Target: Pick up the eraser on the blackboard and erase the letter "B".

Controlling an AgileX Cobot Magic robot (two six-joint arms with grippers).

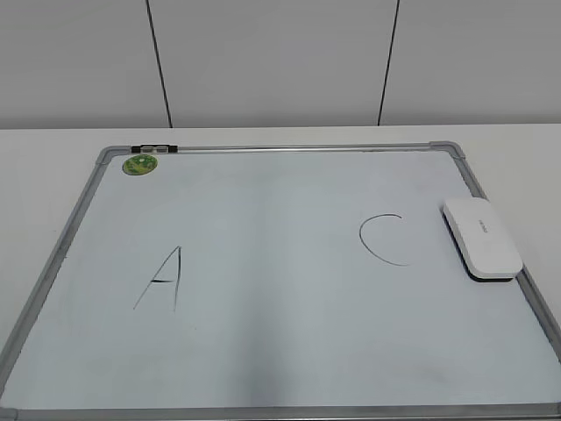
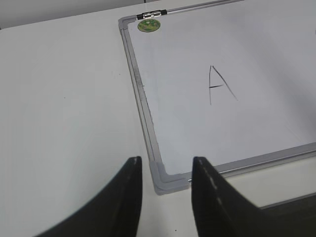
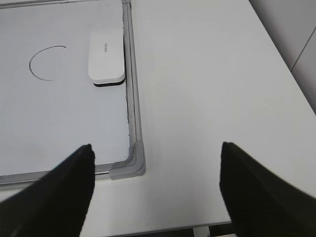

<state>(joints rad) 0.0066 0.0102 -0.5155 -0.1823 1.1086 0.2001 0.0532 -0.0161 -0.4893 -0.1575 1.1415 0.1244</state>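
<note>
The blackboard is a white board in a silver-grey frame, lying flat on the table. The eraser is a white rounded block with a dark underside. It rests on the board at the right edge, beside the frame, and also shows in the right wrist view. No letter "B" shows; the board's middle is blank. My left gripper is open and empty over the board's near left corner. My right gripper is wide open and empty near the near right corner, well short of the eraser. Neither gripper shows in the exterior view.
A slanted black "A" is on the board's left and an open curved "C" is just left of the eraser. A green sticker marks the far left corner. The white table surrounds the board; its near edge shows in the right wrist view.
</note>
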